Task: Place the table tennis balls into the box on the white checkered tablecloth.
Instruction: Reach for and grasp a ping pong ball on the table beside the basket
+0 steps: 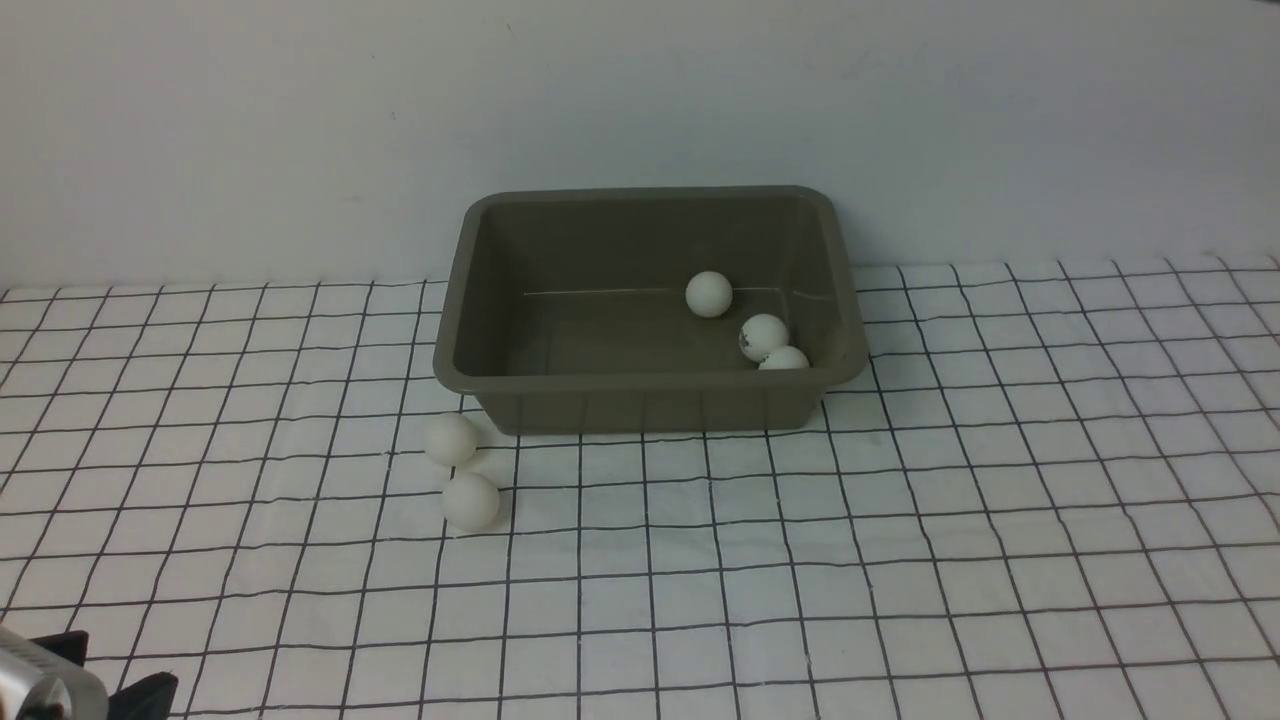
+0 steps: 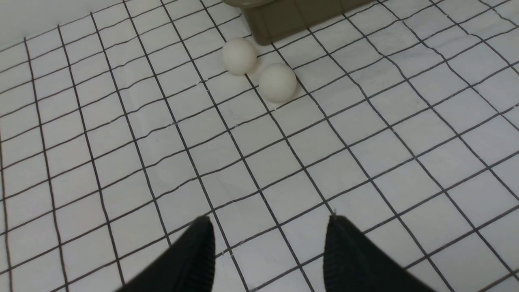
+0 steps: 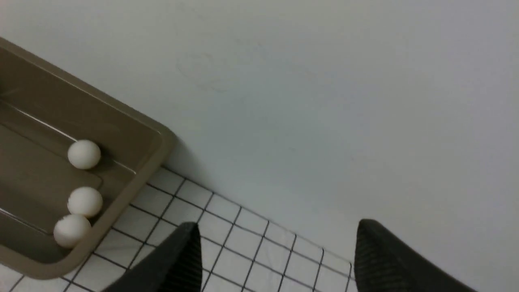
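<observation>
The near wall of the box (image 1: 640,405) hid the lower half of the front ball (image 1: 783,358), at four o'clock inside it. The dark print on the marked ball (image 1: 763,337) was too small to read. The left arm (image 1: 45,690) was a sliver at seven o'clock of the front view, cut by the frame. The left wrist view cropped the box to one corner and the left gripper (image 2: 269,221) to its finger ends; the right wrist view likewise cropped the box and the right gripper (image 3: 279,227).

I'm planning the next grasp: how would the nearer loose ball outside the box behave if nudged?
The nearer ball is round on flat tablecloth, so it would likely roll off at a touch. It sits beside the other loose ball, so a push may knock that too.
</observation>
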Robot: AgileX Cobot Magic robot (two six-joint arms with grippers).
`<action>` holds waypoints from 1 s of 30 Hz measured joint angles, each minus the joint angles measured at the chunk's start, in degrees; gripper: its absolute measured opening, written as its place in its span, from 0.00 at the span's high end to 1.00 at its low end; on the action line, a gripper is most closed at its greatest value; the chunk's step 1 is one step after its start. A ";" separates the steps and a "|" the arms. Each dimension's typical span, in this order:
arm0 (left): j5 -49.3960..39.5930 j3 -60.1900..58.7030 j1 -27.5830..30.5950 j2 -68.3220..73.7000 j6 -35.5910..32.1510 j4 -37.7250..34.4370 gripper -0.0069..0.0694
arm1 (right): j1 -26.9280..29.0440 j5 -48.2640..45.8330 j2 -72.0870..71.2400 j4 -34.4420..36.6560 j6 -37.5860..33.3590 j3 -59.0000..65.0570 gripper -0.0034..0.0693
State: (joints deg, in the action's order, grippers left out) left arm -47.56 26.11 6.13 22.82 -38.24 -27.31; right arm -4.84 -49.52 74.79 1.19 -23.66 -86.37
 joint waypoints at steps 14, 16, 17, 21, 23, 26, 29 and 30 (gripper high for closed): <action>2.20 0.00 0.00 0.00 -0.19 -4.77 0.47 | 0.00 -3.39 -19.97 10.86 -4.14 15.34 0.32; 3.49 0.00 0.00 0.00 -0.19 -5.76 0.47 | 0.00 -1.51 -22.84 13.83 -6.23 21.49 0.32; 4.16 0.00 0.00 0.00 -0.20 -6.43 0.47 | 0.00 -0.70 -23.98 15.20 -6.98 24.19 0.32; 5.17 0.00 0.00 1.23 -2.05 -11.50 0.47 | 0.00 2.43 -29.37 18.39 -8.79 36.24 0.32; 5.81 0.00 0.00 4.02 -6.25 -15.92 0.47 | 0.00 4.08 -30.98 18.73 -8.97 39.53 0.32; 6.42 0.00 0.00 7.59 -8.98 -19.46 0.47 | 0.00 4.93 -31.96 18.93 -8.97 41.47 0.32; 7.45 0.14 0.00 12.27 -9.95 -20.73 0.47 | 0.00 5.36 -32.14 20.00 -8.97 42.20 0.32; 7.60 0.34 0.00 14.24 -10.11 -20.73 0.47 | 0.00 5.53 -32.16 20.38 -8.97 42.24 0.32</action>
State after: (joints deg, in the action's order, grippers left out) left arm -39.97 26.45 6.13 37.07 -48.35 -48.04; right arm -4.84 -44.00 42.64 21.57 -32.63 -44.13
